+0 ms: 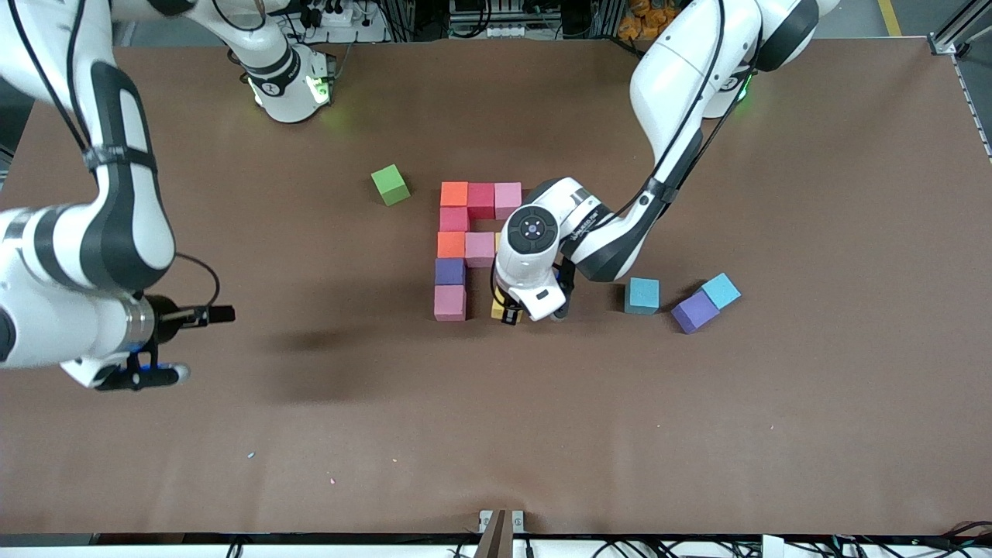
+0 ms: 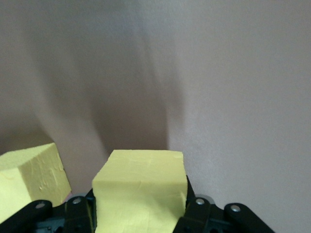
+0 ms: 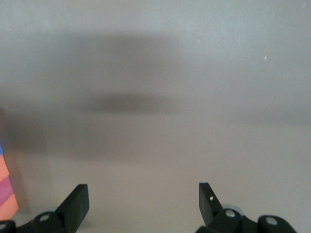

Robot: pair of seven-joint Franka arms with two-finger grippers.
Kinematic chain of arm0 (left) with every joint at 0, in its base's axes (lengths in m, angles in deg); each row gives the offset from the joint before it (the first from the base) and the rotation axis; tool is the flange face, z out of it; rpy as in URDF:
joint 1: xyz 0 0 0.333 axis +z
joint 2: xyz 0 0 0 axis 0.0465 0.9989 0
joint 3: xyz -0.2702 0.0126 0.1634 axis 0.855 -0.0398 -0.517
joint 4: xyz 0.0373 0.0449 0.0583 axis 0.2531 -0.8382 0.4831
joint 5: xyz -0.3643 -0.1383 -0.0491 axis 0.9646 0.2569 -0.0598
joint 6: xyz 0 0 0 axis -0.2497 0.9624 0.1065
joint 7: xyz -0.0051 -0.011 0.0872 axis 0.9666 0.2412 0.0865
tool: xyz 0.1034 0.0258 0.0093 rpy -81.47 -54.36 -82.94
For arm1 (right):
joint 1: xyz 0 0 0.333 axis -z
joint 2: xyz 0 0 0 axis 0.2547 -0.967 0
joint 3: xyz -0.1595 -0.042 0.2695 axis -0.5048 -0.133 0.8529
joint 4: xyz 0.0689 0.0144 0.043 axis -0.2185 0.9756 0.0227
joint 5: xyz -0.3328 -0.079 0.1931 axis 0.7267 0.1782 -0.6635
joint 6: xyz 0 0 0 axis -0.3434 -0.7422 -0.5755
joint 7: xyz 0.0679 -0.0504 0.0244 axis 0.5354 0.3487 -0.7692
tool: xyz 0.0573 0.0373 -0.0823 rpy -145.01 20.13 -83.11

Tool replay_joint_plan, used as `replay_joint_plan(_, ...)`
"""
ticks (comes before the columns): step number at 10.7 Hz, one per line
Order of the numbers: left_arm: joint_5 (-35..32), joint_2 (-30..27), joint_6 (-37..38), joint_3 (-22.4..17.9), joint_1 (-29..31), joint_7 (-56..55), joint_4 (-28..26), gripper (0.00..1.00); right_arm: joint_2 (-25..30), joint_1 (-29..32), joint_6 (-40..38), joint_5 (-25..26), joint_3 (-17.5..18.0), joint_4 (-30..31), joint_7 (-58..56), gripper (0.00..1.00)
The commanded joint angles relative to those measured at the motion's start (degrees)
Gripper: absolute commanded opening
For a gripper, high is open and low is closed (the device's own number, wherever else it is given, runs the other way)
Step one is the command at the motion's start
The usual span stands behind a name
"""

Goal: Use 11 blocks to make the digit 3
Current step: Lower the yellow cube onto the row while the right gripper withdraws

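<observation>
We take the green cube [image 1: 390, 184] as our landmark; it lies alone on the brown table [image 1: 814, 403], toward the right arm's end of the block figure.

Just beside the green cube, toward the left arm's end, we see a row of three touching blocks: an orange block [image 1: 454, 194], a crimson block [image 1: 481, 200] and a pink block [image 1: 508, 199]. From the orange block a column runs nearer to the front camera than the green cube: a crimson-pink block [image 1: 453, 219], a second orange block [image 1: 451, 245], a purple block [image 1: 449, 272] and a pink block [image 1: 449, 303] at its near end. Another pink block [image 1: 480, 249] touches the second orange block on the side away from the green cube.

The left gripper [image 1: 511, 314] is low at the table, nearer to the front camera than the green cube and just beside the column's near pink block. We see it pinching a yellow block [image 2: 141, 191] between its fingers [image 2: 199, 213]. In the left wrist view a second yellow block [image 2: 30, 177] sits just beside the held one, apart from it.

Well apart from the green cube, toward the left arm's end, lie a cyan block [image 1: 642, 295], a second purple block [image 1: 694, 311] and a second cyan block [image 1: 721, 291] touching that purple one.

The right gripper [image 1: 147, 376] moves through the air over bare table, toward the right arm's end from the green cube, its fingers [image 3: 75, 204] spread wide around nothing.
</observation>
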Motion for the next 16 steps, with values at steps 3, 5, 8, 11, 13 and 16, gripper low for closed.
replay_joint_plan(3, 3.5, 3.9, 0.1, -0.8, -1.5, -0.8, 4.9, 0.00, 16.5, 3.8, 4.2, 1.4, 0.8, 16.9, -5.0, 1.00)
replay_joint_plan(5, 3.4, 4.7, 0.6, -0.7, -2.1, -0.8, 5.1, 0.00, 21.4, 4.0, 3.7, 1.4, 0.8, 16.9, -5.3, 1.00)
replay_joint_plan(8, 3.6, 6.3, 1.0, -0.6, -2.3, -0.8, 6.8, 0.00, 27.1, 2.0, 1.1, 1.6, 0.7, 15.0, -4.7, 1.00)
replay_joint_plan(11, 4.1, 6.8, 1.0, -0.5, -2.5, -0.9, 7.2, 0.00, 26.4, -1.8, -2.6, 1.5, -1.8, 6.7, -4.8, 1.00)
replay_joint_plan(13, 6.7, 6.8, 1.0, -0.8, -2.5, -1.4, 7.8, 0.00, 26.5, -1.2, -3.0, 1.3, -1.9, 4.5, -4.8, 1.00)
replay_joint_plan(16, 6.9, 7.1, 1.0, -0.8, -2.5, -4.2, 7.9, 0.00, 25.4, 0.4, -8.4, 1.7, -1.9, -0.7, -5.0, 1.00)
